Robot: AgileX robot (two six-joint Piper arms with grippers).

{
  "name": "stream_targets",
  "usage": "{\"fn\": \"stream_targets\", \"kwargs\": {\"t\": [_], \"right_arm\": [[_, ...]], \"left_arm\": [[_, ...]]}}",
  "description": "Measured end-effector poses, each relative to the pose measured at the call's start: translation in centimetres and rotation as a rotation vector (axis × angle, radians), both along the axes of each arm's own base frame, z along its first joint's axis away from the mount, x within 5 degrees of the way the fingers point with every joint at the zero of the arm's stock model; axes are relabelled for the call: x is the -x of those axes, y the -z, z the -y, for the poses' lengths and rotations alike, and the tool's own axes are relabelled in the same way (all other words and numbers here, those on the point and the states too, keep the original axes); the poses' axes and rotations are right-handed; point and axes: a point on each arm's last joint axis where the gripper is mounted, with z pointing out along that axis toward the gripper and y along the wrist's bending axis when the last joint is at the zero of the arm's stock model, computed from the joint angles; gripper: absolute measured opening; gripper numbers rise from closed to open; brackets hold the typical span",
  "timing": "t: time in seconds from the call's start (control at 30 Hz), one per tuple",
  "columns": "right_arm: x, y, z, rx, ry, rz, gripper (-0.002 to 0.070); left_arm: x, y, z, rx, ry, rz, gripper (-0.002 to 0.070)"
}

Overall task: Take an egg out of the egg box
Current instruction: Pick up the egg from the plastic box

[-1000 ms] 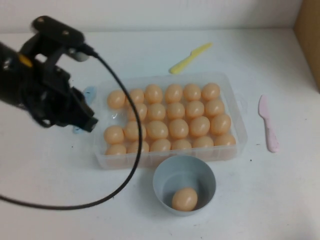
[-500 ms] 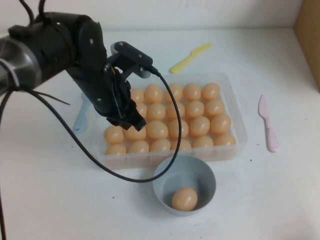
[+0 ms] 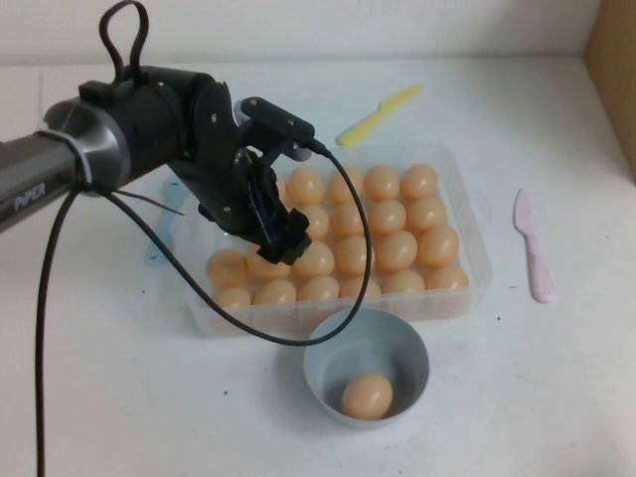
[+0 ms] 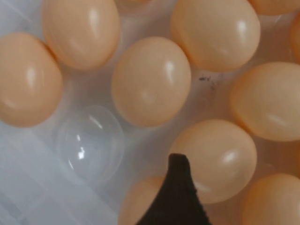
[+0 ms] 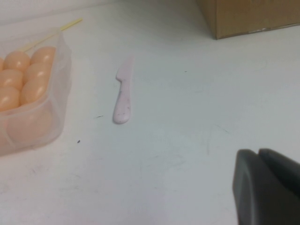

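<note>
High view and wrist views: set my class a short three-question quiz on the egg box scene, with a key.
1. True or false: the blue-grey bowl holds exactly one egg.
2. The left claw hovers over: A) the egg box; B) the bowl; C) a yellow knife.
3. Fill in: the right claw, off past the egg box's right end, sits near a ___ knife.

Key: 1 true; 2 A; 3 pink.
</note>
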Motion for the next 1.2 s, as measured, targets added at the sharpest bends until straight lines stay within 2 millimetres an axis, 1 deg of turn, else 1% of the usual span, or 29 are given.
{"fn": "stream_targets", "kwargs": {"t": [0.2, 0.57, 0.8, 0.87, 0.97, 1.2], "right_arm": [[0.0, 0.0, 0.0, 0.000, 0.000, 0.000, -0.0019], [0.0, 0.0, 0.0, 0.000, 0.000, 0.000, -0.0019], [0.0, 0.0, 0.0, 0.000, 0.000, 0.000, -0.0019], [0.0, 0.0, 0.0, 0.000, 0.000, 0.000, -0.0019], [0.0, 0.0, 0.0, 0.000, 0.000, 0.000, -0.0019], [0.0, 0.0, 0.0, 0.000, 0.000, 0.000, -0.0019]], "left_arm": [[-0.4, 1.6, 0.2, -0.015, -0.003, -0.029, 0.0516], [-1.1, 3.5, 0.4, -0.038, -0.003, -0.042, 0.0516], [-1.4, 3.8, -0.1, -0.055, -0.017, -0.035, 0.0509], [-1.5, 3.8, -0.1, -0.058, -0.019, -0.031, 0.0484], [-1.5, 3.8, -0.1, -0.057, -0.020, -0.029, 0.0423], [-1.6, 3.6, -0.2, -0.065, -0.015, -0.014, 0.0424]]}}
